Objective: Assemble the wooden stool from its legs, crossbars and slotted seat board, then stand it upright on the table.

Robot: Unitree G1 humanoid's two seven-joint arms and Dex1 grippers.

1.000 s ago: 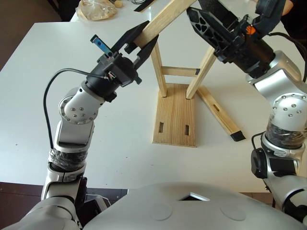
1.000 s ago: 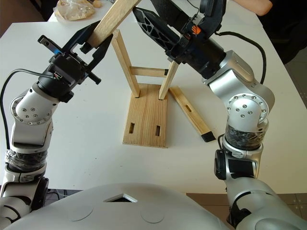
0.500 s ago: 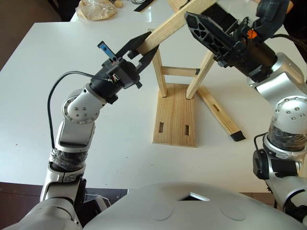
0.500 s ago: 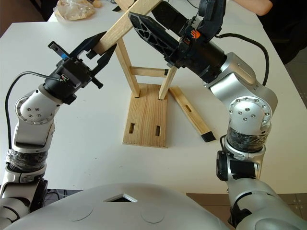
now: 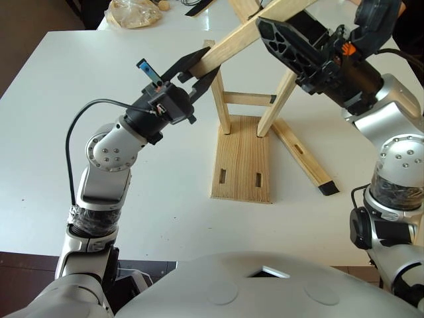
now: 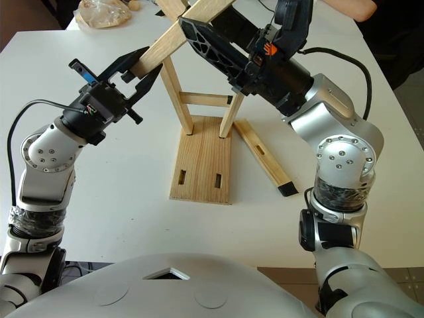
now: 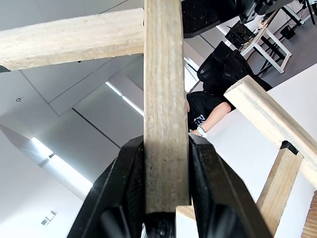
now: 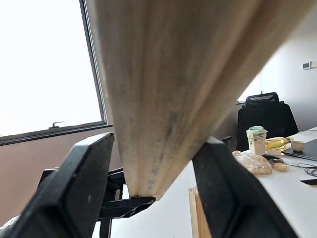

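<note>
White table (image 5: pixel 79 132) is spreading across most of the scene, with dark floor (image 5: pixel 26 33) showing past its left edge. Crumpled clear plastic bag (image 5: pixel 134 12) is lying at the far edge, something tan inside it; a small round tan thing (image 5: pixel 163 5) is sitting just beside it. Black cable (image 5: pixel 199 5) is trailing nearby.

From the right wrist: black office chair (image 8: pixel 262 116) is standing behind the table. Lidded cup (image 8: pixel 256 139), bottle (image 8: pixel 278 142) on its side and small bowl (image 8: pixel 297 146) are sitting close together. Large window (image 8: pixel 44 64) is glowing bright.

From the left wrist: ceiling light strip (image 7: pixel 124 99) is shining; a white desk (image 7: pixel 262 37) is standing far off.
</note>
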